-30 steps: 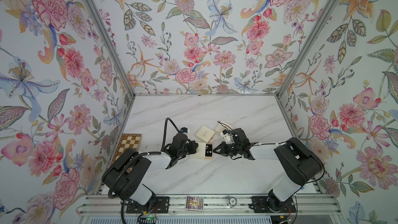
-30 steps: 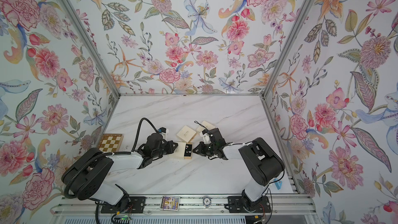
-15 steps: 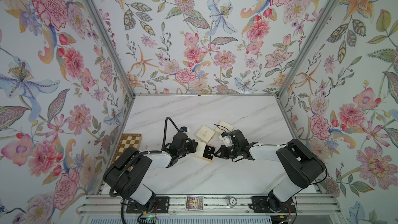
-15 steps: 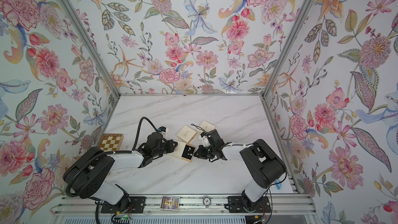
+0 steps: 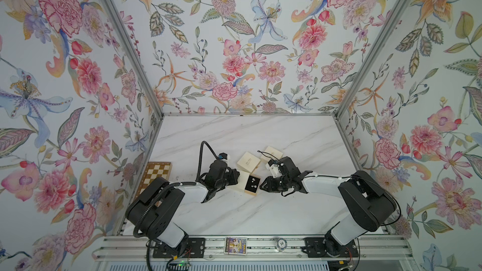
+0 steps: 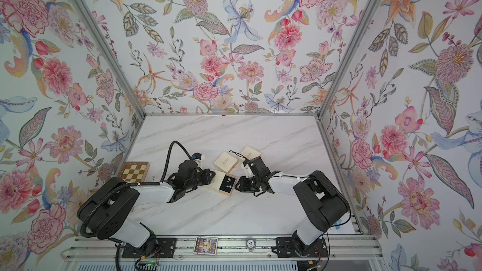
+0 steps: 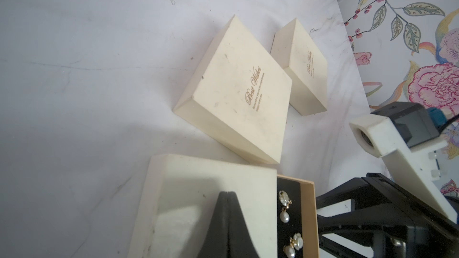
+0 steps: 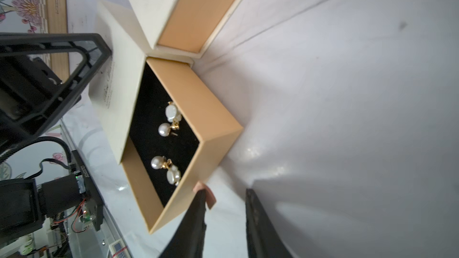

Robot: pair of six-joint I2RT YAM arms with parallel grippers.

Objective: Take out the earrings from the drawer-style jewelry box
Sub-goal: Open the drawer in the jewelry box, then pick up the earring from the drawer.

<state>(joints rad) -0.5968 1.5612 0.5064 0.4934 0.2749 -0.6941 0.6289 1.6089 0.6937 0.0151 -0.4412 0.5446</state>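
Note:
The jewelry box (image 5: 241, 178) is a cream sleeve with a tan drawer (image 8: 198, 110) slid out toward my right arm. The earrings (image 8: 171, 117) lie as two pearl pairs on the drawer's black lining; they also show in the left wrist view (image 7: 284, 206) and in both top views (image 5: 253, 183) (image 6: 228, 183). My left gripper (image 7: 229, 192) is shut, its tip resting on top of the sleeve (image 7: 188, 187). My right gripper (image 8: 226, 192) is open just off the drawer's front. A pink pull tab (image 8: 210, 198) lies against one finger, not clamped.
Two more closed cream boxes (image 5: 248, 162) (image 5: 272, 153) lie just behind the open one, the nearer touching it. A small chessboard (image 5: 157, 172) sits at the table's left edge. A card (image 5: 235, 245) and a chip (image 5: 281, 242) rest on the front rail.
The drawer has slid further out toward the right arm, the earrings already in view. My right gripper, shut before, has now opened and let go of the pull tab. The left gripper has stayed on the sleeve.

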